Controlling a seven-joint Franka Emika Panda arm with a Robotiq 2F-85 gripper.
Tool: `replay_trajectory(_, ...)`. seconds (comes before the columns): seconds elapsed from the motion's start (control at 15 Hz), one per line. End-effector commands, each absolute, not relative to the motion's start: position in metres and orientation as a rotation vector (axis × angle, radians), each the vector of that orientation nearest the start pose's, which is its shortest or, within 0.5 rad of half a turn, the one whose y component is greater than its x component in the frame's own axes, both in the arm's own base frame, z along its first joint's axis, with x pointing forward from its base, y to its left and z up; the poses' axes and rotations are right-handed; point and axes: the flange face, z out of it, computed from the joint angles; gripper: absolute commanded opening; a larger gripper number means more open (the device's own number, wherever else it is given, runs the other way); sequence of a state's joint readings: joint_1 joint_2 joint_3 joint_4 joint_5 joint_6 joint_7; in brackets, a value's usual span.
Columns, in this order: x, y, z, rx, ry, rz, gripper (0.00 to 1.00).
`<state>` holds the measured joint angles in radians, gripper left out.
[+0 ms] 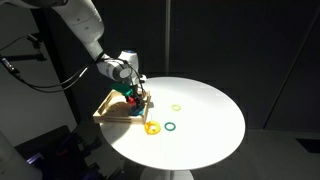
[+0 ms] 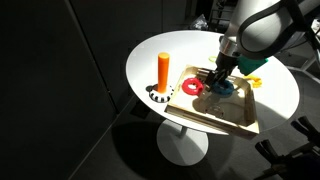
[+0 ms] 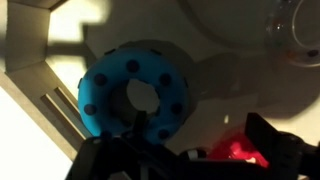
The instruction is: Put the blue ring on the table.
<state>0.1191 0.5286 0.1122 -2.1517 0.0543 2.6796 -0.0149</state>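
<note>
The blue ring (image 3: 135, 95), chunky, light blue with dark dots, lies flat in the wooden tray (image 2: 232, 118); it also shows in an exterior view (image 2: 224, 89). My gripper (image 3: 190, 160) hangs low over the tray, open, its left finger close to the ring's near edge and its right finger off to the right. In both exterior views the gripper (image 1: 135, 93) (image 2: 220, 72) is right above the tray. The round white table (image 1: 210, 110) (image 2: 150, 58) carries the tray.
A red ring (image 2: 191, 88) (image 3: 240, 150) lies in the tray beside the blue one. An orange peg (image 2: 163, 70) stands on the table beside the tray. A chunky yellow ring (image 1: 152, 128), a thin green ring (image 1: 170, 127) and a thin yellow ring (image 1: 176, 107) lie on the table.
</note>
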Motion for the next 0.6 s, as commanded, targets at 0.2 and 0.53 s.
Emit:
replay_trajectory(0.2, 0.556, 0.134, 0.142, -3.05, -0.326, 0.016, 1.0)
replay_trajectory(0.53, 0.555, 0.132, 0.135, -3.054, -0.315, 0.045, 0.56)
